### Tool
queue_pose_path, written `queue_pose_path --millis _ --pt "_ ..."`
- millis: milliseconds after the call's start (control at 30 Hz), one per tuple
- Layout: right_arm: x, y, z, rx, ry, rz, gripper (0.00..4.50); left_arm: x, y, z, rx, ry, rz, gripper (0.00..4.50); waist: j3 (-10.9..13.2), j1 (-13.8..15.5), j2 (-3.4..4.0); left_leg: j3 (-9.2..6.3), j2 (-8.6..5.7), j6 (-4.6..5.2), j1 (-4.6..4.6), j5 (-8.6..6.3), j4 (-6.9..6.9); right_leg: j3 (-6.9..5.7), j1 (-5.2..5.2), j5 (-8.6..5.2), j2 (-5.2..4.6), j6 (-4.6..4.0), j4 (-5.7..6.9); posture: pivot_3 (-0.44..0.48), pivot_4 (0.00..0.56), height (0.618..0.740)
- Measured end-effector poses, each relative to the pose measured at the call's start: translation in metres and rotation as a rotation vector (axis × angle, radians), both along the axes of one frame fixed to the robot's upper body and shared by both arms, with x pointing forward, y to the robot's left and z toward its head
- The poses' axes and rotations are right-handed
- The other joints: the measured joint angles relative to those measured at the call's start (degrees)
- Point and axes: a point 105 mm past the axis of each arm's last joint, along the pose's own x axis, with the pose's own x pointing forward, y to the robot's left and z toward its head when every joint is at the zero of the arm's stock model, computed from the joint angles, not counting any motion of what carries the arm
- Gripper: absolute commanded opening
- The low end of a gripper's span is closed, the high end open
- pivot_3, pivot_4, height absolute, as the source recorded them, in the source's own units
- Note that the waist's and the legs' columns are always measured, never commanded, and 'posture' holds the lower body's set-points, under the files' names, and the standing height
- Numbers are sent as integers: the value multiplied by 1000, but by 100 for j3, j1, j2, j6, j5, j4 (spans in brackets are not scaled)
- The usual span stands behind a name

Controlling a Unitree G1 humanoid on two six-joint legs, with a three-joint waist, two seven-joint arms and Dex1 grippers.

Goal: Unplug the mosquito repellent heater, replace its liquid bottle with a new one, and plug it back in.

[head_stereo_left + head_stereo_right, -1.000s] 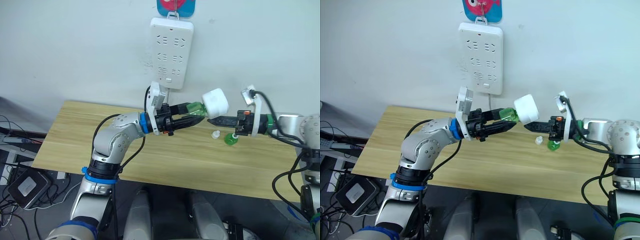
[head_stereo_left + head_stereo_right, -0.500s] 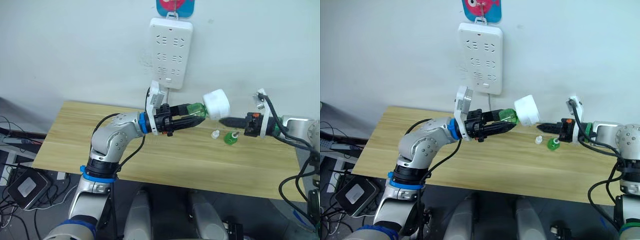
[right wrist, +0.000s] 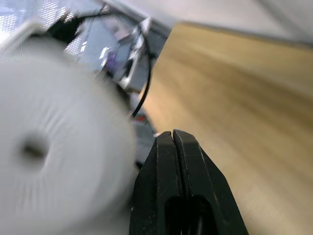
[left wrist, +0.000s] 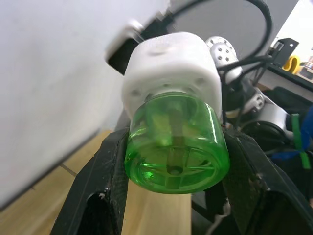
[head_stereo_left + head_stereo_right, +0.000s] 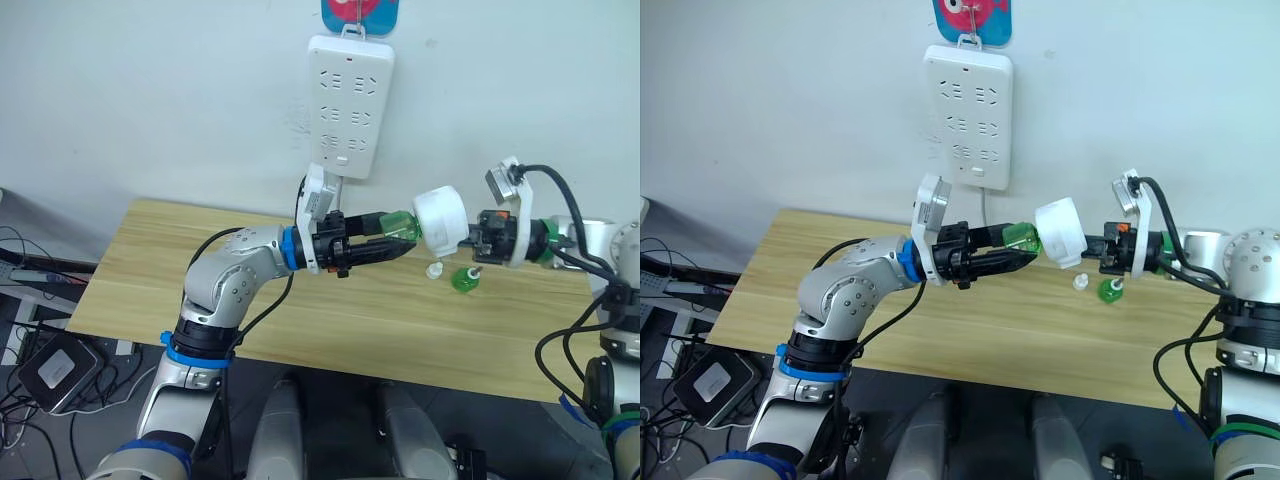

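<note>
Our left gripper (image 5: 392,236) is clamped on the green liquid bottle (image 4: 176,147), whose long axis runs sideways above the table (image 5: 330,310). The mosquito repellent heater (image 5: 440,217) caps its far end, just ahead of our right gripper (image 3: 174,139), fingers pressed together, empty.

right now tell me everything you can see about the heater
The heater is a white rounded plastic dome with a small round hole in its top. It is unplugged and held in the air above the table, lying sideways. A clear green bottle is fitted into its base, and the left gripper grips that bottle between its fingers. The right gripper, fingers together, sits right beside the dome's top; whether it touches is unclear.
</note>
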Motion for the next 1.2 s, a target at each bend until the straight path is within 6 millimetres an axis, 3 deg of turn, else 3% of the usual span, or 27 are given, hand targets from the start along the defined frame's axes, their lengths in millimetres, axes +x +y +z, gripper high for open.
queue_pose_path --millis 500,600,767,833,1033,1133,1200 --pt "-24 0 21 11 32 101 27 0 -2 1 8 -93 19 2282 -1 -39 -1 3 0 1 1 0 0 4 0 0 2 1 -1 -39 275 740" --pt "-29 4 28 36 31 124 27 5 1 -7 49 -84 54 2282 -1 -47 -1 3 1 1 1 0 1 4 1 0 2 1 -1 -38 273 740" --pt "-44 17 42 88 -20 209 27 18 7 -39 148 6 149 2282 -1 -79 -1 0 1 1 -1 0 1 2 0 -1 2 1 -1 -36 275 740" --pt "-45 13 38 63 -18 185 27 19 7 -42 160 13 154 2282 -2 -61 -3 -4 1 1 -3 0 1 -2 0 -1 1 1 -1 -36 277 740" --pt "-41 -6 -3 -200 -79 78 27 15 11 -40 159 29 127 2282 -3 -29 -1 -1 3 0 -1 0 3 -1 -2 -1 1 2 0 -37 281 740" --pt "-15 -30 -9 -387 -292 -27 567 4 24 -47 194 60 69 2282 -6 -75 2 6 5 -1 5 1 2 1 -4 -9 1 16 -3 -46 287 740" --pt "-1 -42 -6 -468 -448 -40 1257 -4 36 -56 228 108 23 2282 -7 -131 4 9 9 -1 10 1 0 4 -4 -15 2 26 -1 -57 290 740"
